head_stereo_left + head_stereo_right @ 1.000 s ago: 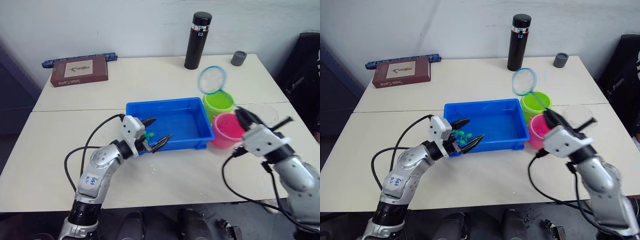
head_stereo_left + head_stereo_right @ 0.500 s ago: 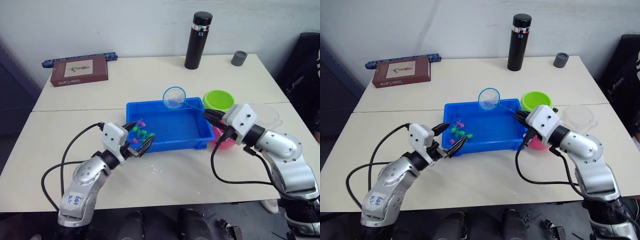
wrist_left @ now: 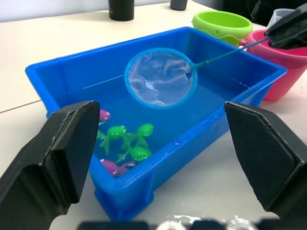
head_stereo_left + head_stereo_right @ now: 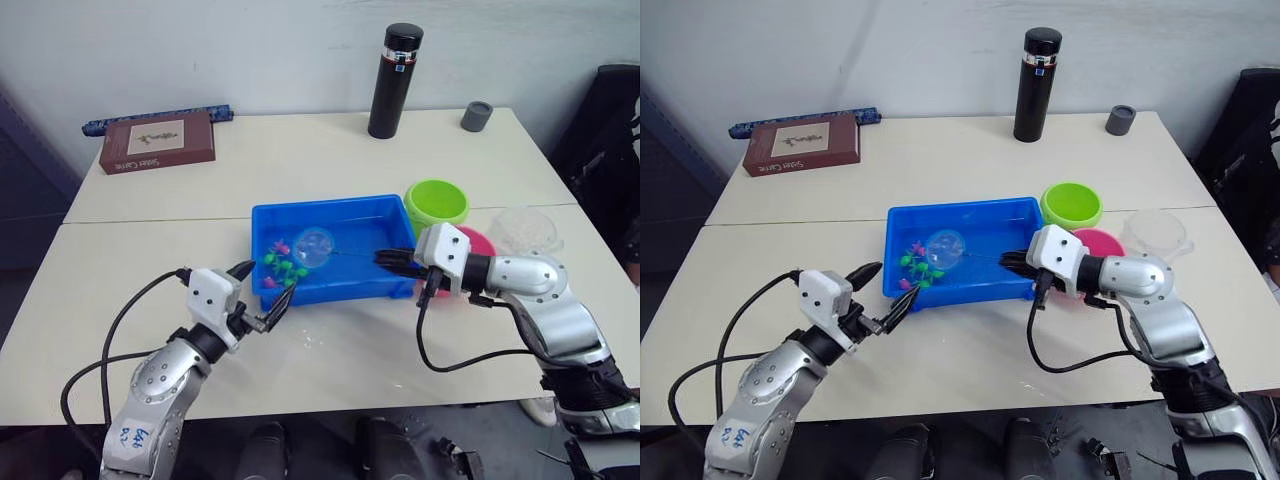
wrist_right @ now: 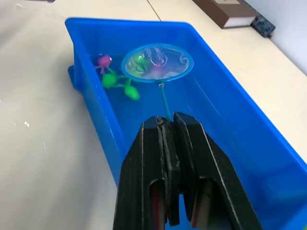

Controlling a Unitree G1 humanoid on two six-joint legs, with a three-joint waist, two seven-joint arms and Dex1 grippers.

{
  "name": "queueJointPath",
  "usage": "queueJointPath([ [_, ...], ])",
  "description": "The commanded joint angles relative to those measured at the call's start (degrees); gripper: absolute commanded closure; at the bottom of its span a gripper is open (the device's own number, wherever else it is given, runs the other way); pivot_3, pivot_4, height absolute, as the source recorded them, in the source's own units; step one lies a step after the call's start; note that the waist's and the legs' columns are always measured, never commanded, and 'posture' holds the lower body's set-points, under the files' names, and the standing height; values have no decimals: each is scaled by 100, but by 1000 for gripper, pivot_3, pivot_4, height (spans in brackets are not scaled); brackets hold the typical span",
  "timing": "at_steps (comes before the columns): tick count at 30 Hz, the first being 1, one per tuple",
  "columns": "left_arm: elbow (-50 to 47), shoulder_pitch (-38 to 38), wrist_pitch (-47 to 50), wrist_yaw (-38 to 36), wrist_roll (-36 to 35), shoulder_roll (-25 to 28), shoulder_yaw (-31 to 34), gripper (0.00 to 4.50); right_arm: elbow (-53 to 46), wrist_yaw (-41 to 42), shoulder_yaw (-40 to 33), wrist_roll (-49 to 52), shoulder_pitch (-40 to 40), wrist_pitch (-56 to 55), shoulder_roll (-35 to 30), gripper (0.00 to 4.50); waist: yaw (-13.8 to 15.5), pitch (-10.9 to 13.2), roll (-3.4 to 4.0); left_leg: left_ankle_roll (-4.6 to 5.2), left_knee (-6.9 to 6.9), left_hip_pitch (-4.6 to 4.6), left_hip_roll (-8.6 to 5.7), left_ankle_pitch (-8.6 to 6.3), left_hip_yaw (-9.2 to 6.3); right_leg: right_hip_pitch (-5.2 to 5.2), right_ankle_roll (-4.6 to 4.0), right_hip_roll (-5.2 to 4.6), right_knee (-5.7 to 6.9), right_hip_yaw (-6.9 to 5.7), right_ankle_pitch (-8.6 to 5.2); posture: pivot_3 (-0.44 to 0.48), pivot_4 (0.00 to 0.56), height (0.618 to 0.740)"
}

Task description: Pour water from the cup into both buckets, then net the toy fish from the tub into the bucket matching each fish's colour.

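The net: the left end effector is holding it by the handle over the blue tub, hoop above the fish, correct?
Not the left. The right end effector is shut on the net handle, as the right wrist view shows. The left end effector is open beside the tub. The hoop does hang over the tub near the toy fish.

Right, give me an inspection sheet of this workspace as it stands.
Surface: cream table, two joined tops.
Job's things: bright blue plastic tub holding pink and green toy fish; lime green bucket; pink bucket; clear plastic cup.
Clutter: tall black flask, small grey cup, brown book.
Grippers: left gripper open, empty; right gripper shut on blue-rimmed net over tub.
Cables: black, along both arms.
Surroundings: white wall.
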Motion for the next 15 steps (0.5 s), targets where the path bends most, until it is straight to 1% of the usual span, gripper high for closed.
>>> queueJointPath([
  [1,-294,46,-206,55,37,-9,30,39,-1,139,147,-15,-156,-163,108,4500,1,0,0,0,0,0,0,0,0,0,0,-1,0,0,0,0,150,740],
  [15,-351,88,-203,233,97,-117,-65,39,187,354,635,-192,-536,-246,502,4500,-6,0,0,-1,-2,-1,0,-1,-4,-3,0,-3,-1,0,0,0,150,740],
])
